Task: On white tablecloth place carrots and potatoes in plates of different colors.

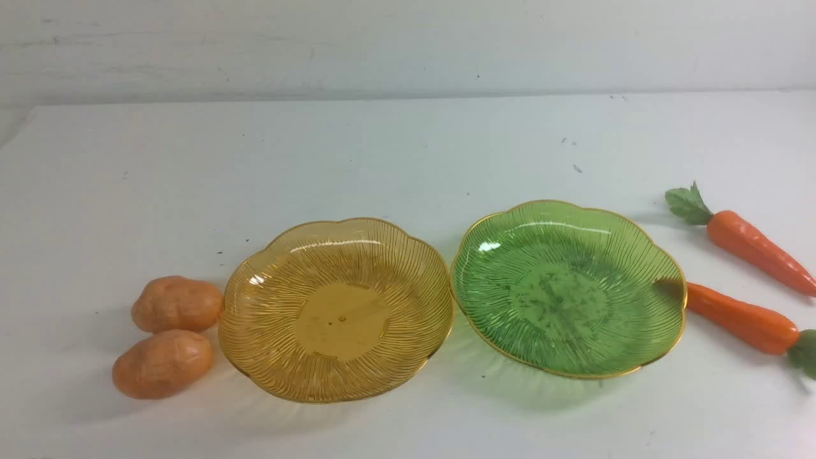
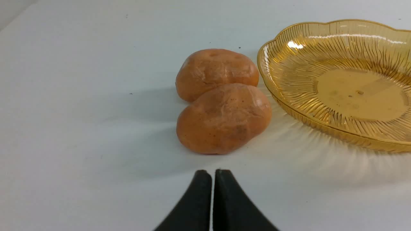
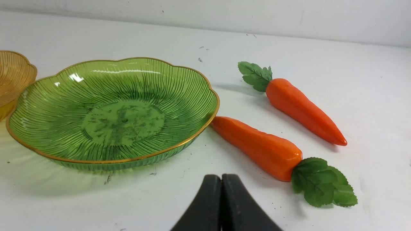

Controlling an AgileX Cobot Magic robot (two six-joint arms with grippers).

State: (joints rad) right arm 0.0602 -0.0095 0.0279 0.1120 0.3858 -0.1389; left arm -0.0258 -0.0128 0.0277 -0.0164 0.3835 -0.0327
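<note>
Left gripper point(image 2: 212, 175): pressed together, empty. Just ahead: nearer potato point(image 2: 223, 118), touching farther potato point(image 2: 216, 72); amber plate point(image 2: 289, 80) ahead-right. Right gripper point(image 3: 221, 178): also pressed together; carrot point(image 3: 257, 146) just ahead, tip at green plate point(image 3: 192, 106) rim. Spread jaws wide, straddle nearer potato's narrow waist, lift above rim.

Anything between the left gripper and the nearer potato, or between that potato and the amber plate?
Nothing visible. Only bare white tablecloth lies between left gripper and nearer potato; the amber plate sits right beside it.
</note>
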